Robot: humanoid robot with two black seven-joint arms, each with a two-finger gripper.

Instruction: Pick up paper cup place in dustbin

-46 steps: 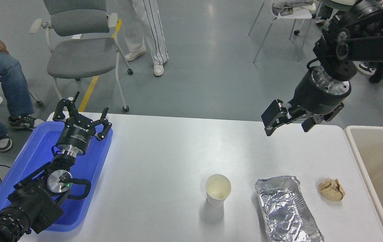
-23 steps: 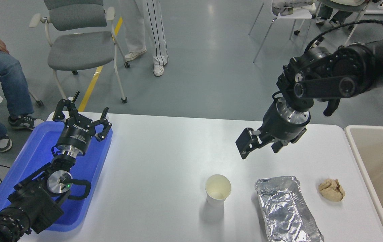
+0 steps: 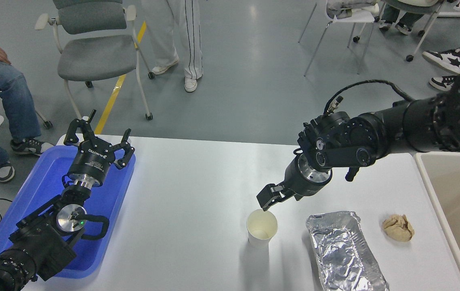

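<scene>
Reaching in from the right, the right gripper [image 3: 269, 197] hangs just above the far rim of the paper cup [image 3: 261, 228]; its finger spread cannot be told at this angle. The cup stands upright on the white table [image 3: 197, 182], mouth up, long axis vertical, just below and toward the robot from the fingertips. The right arm is far nearer; the left gripper [image 3: 97, 139] is parked over the blue tray [image 3: 48, 178] with fingers spread wide. The foil tray [image 3: 343, 250] lies just right of the cup, so clearance there is tight; the left side is open. The dustbin [image 3: 435, 194] sits at the right edge, past a crumpled paper ball [image 3: 398, 228].
</scene>
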